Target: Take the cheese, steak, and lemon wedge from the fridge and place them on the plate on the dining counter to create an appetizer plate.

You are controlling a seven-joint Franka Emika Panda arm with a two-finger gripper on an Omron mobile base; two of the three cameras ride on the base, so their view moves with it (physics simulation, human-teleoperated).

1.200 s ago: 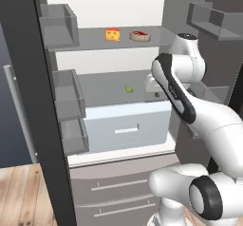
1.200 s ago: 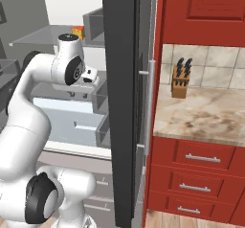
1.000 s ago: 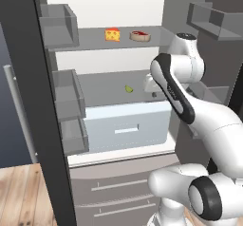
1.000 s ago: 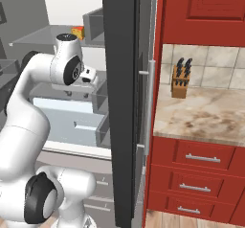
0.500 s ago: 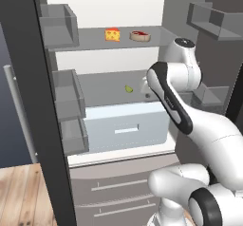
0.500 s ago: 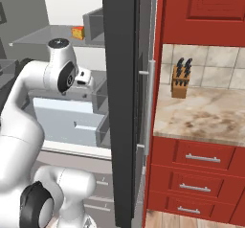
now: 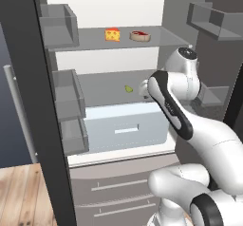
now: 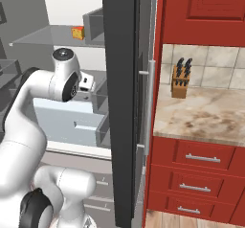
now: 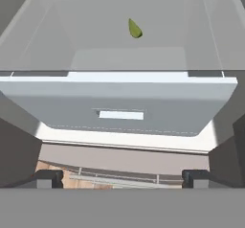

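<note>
Lowered arm, end effector [image 9: 122, 178] spread (nothing held), lemon wedge [image 9: 135, 28] well ahead

Home kitchen. Open fridge [image 7: 118, 44] with food on its shelves. Red cabinets [image 8: 201, 165], marbled countertop [image 8: 201, 114], knife block [image 8: 180, 81], tiled backsplash [image 8: 215, 66]

My fridge [image 7: 28, 101] stands open, white inside. The orange cheese [image 7: 112, 34] and the round red steak [image 7: 140, 36] sit side by side on the top shelf. The tiny yellow-green lemon wedge [image 9: 135, 29] lies alone on the shelf below, above the pale drawer.
</note>
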